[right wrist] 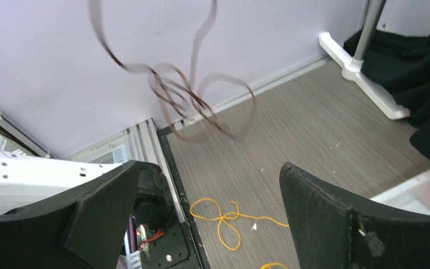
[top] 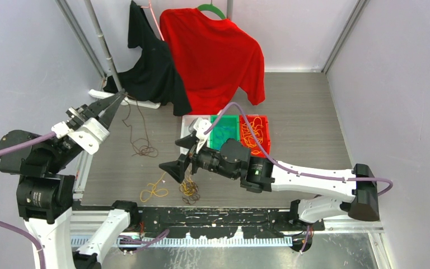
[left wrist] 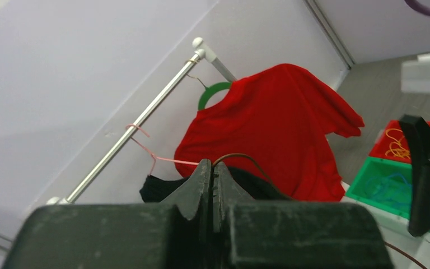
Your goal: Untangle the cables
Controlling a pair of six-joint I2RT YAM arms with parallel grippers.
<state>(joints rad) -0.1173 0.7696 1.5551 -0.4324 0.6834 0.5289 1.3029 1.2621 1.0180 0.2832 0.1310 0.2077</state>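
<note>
My left gripper (top: 122,97) is raised at the back left and shut on a dark brown cable (top: 140,131), which hangs from its tips to a loose knot above the table. The left wrist view shows the closed jaws (left wrist: 213,166) pinching that cable (left wrist: 246,158). In the right wrist view the brown cable (right wrist: 179,89) swings, blurred. My right gripper (top: 183,154) is open and empty above an orange-yellow cable (top: 154,190) and a tangled yellow-brown clump (top: 190,189). The yellow cable (right wrist: 229,216) lies between its fingers in the wrist view.
A green bin (top: 224,133) and a red bin (top: 256,134) with cables inside stand mid-table. A red shirt (top: 213,56) and a black garment (top: 151,73) hang on a rack at the back. The rack's white foot (right wrist: 364,84) lies on the table.
</note>
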